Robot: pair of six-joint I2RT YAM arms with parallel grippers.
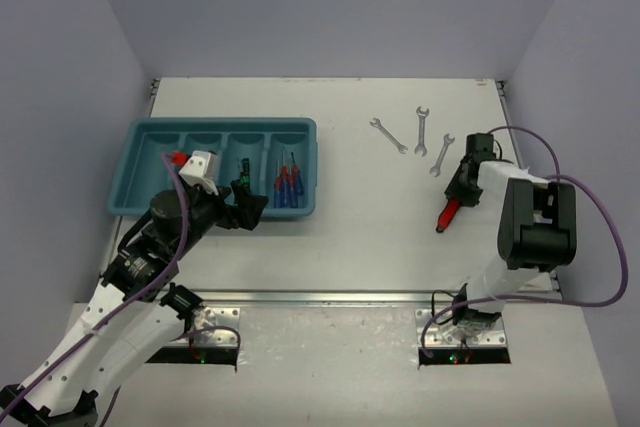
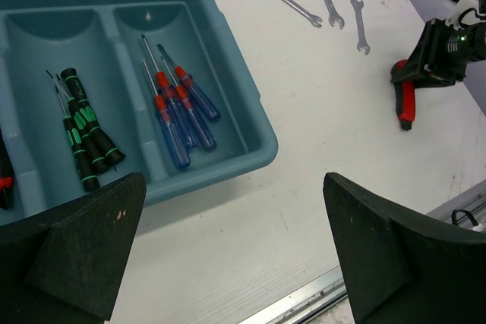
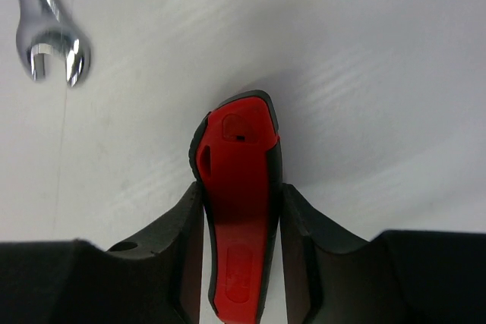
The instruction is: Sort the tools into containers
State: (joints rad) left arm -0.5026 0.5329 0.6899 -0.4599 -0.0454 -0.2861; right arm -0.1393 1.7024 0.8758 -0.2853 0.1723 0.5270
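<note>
The teal tray (image 1: 150,192) stands at the left. In the left wrist view its rightmost compartment (image 2: 228,73) holds blue/red screwdrivers (image 2: 178,108), and the one beside it holds black-and-green screwdrivers (image 2: 85,133). Three silver wrenches (image 1: 388,135) (image 1: 421,129) (image 1: 442,154) lie on the table at the far right. My right gripper (image 3: 241,210) is shut on the red-and-black utility knife, also seen from above (image 1: 447,215), low over the table just below the wrenches. My left gripper (image 2: 235,248) is open and empty over the table by the tray's near right corner.
A wrench end (image 3: 49,32) lies just beyond the utility knife in the right wrist view. A black-and-red object (image 2: 4,180) is cut off at the tray's left side. A metal strip (image 1: 330,297) runs along the table's near edge.
</note>
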